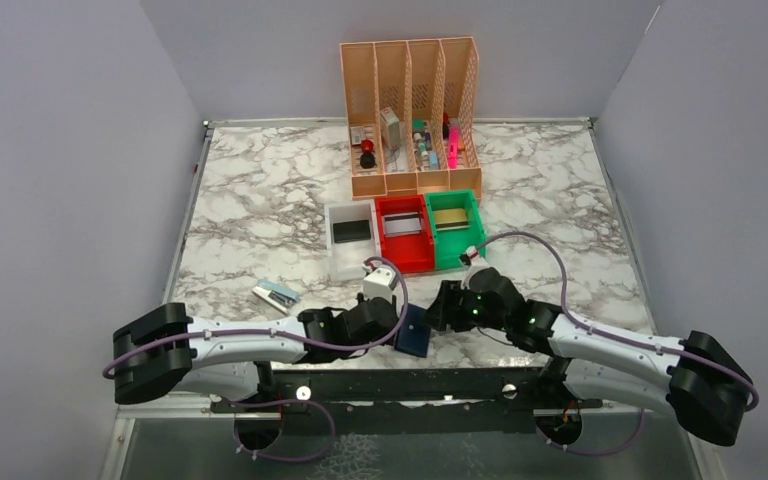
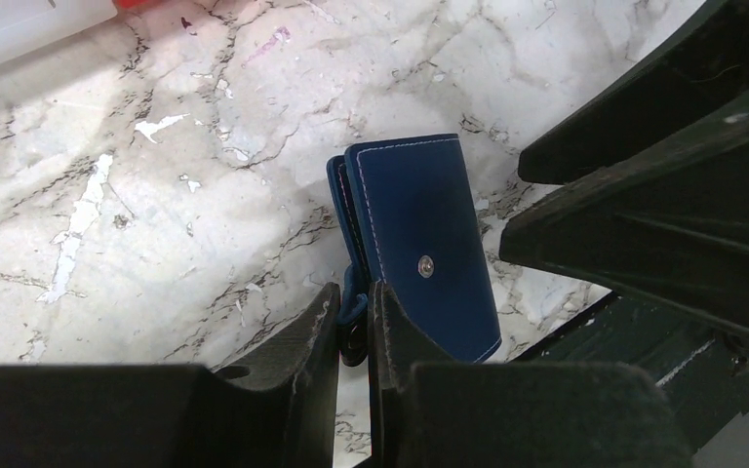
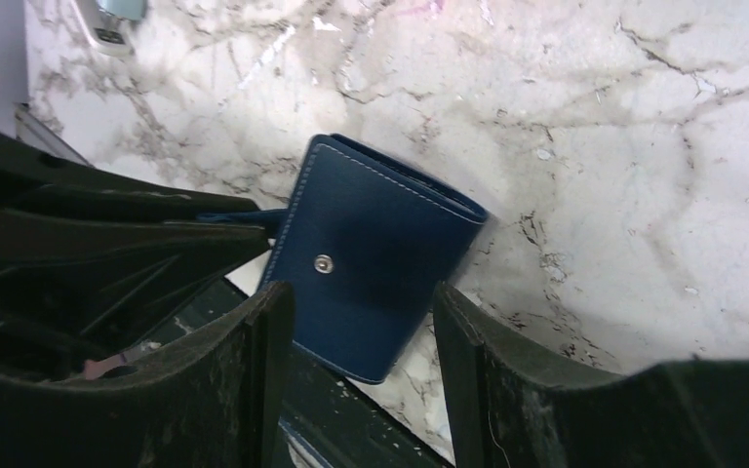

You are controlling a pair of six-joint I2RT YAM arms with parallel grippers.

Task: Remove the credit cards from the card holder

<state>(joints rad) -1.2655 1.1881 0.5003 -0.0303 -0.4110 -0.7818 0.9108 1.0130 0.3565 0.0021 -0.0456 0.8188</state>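
Farther back, white bin [image 1: 330,215]: black card [image 1: 351,231]; red bin [image 1: 381,206]: silver card [image 1: 405,225]; green bin [image 1: 477,226]: gold card [image 1: 450,218]. Folded navy stitched card holder [image 2: 419,234] pinched in narrow left hand [image 2: 356,312]; right hand [image 3: 359,297] gaping.

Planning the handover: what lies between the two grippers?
The closed card holder, its edge pinched by the left gripper; the right gripper is open. Top view shows it.

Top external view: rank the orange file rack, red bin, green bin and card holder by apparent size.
1. orange file rack
2. red bin and green bin, which look alike
3. card holder
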